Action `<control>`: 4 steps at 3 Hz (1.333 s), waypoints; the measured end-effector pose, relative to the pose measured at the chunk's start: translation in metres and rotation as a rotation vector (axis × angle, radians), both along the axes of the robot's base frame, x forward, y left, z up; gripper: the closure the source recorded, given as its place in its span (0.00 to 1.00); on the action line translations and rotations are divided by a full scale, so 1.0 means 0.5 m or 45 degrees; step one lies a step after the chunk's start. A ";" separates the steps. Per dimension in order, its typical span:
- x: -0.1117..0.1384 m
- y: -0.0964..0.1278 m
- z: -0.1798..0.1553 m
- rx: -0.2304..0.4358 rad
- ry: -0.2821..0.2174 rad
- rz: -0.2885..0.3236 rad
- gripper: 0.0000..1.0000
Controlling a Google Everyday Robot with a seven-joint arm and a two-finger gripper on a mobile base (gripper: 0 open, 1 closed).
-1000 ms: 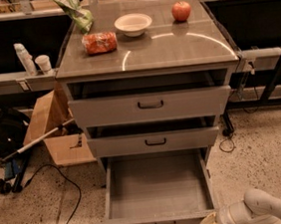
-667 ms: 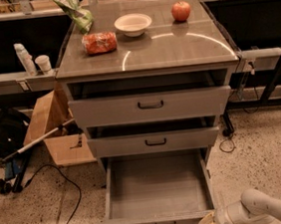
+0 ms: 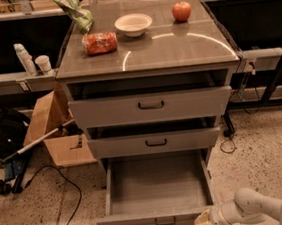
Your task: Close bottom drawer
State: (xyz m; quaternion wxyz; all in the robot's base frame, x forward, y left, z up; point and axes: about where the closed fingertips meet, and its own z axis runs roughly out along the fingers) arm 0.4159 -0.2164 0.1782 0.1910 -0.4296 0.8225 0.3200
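Note:
The bottom drawer (image 3: 158, 185) of the grey cabinet is pulled far out, and its plain grey box is empty. Its shallow front panel (image 3: 137, 220) with the small black loop handle (image 3: 165, 222) is at the bottom edge of the camera view. My gripper (image 3: 204, 222) is low at the bottom right, right at the right end of that front panel. The white arm (image 3: 261, 207) reaches in from the lower right corner. The middle drawer (image 3: 154, 142) and top drawer (image 3: 150, 106) stand slightly out.
On the cabinet top (image 3: 174, 45) lie a red packet (image 3: 99, 43), a white bowl (image 3: 133, 24), a red apple (image 3: 181, 11) and a green bag (image 3: 73, 8). A cardboard box (image 3: 57, 128), a black bag (image 3: 10, 136) and cables (image 3: 64, 193) are on the floor at left.
The gripper has shifted slightly left toward the right end of the bottom drawer's front. The drawer has moved in slightly.

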 end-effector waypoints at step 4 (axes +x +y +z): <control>0.093 -0.008 -0.014 -0.076 -0.112 -0.232 1.00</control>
